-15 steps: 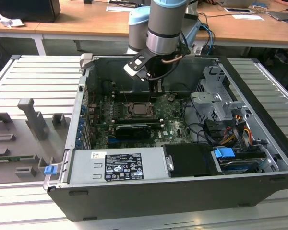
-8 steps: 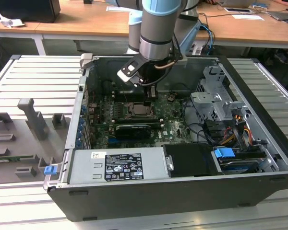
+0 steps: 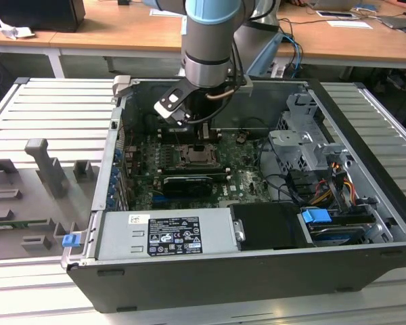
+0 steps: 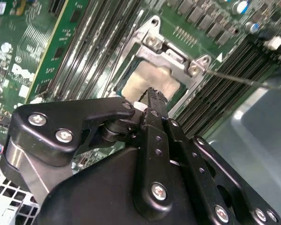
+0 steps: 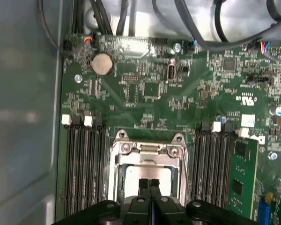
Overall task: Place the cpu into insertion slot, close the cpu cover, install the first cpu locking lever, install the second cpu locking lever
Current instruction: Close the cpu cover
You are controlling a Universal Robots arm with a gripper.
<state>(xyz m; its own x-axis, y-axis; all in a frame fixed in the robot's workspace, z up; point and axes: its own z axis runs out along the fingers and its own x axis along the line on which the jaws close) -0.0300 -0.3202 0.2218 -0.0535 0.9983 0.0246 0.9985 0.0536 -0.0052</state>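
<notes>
Jaws [image 5: 149, 183] clenched, tips pressed together with nothing between them. In the exterior view the arm reaches down into the open computer case [image 3: 257, 274], jaws [image 3: 201, 147] right over the insertion slot [image 3: 189, 160].

The cpu [image 5: 131, 180] sits in the slot directly under the jaw tips, near the middle of its beige top. In the second wrist view the tip [image 4: 152, 93] looks to be at the cpu [image 4: 147, 77] face; cannot tell if it touches.

The cpu lies flat, top face up toward the jaws. It is square, with edges parallel to the window of the cpu cover [image 5: 150, 149]. The cover lies down around the cpu, framing it on all sides of the jaws.

A thin metal rod [image 4: 243, 79] runs off from one cover [image 4: 171, 54] corner. Memory slots [image 5: 84, 168] flank the socket on both sides of the jaws, running parallel to the cover's side bars.

The green circuit board [image 5: 150, 89] has small white print. A white printed sticker [image 3: 172, 235] sits on the grey box well away from the jaws. The case stands on a grey slatted surface [image 3: 47, 108].
</notes>
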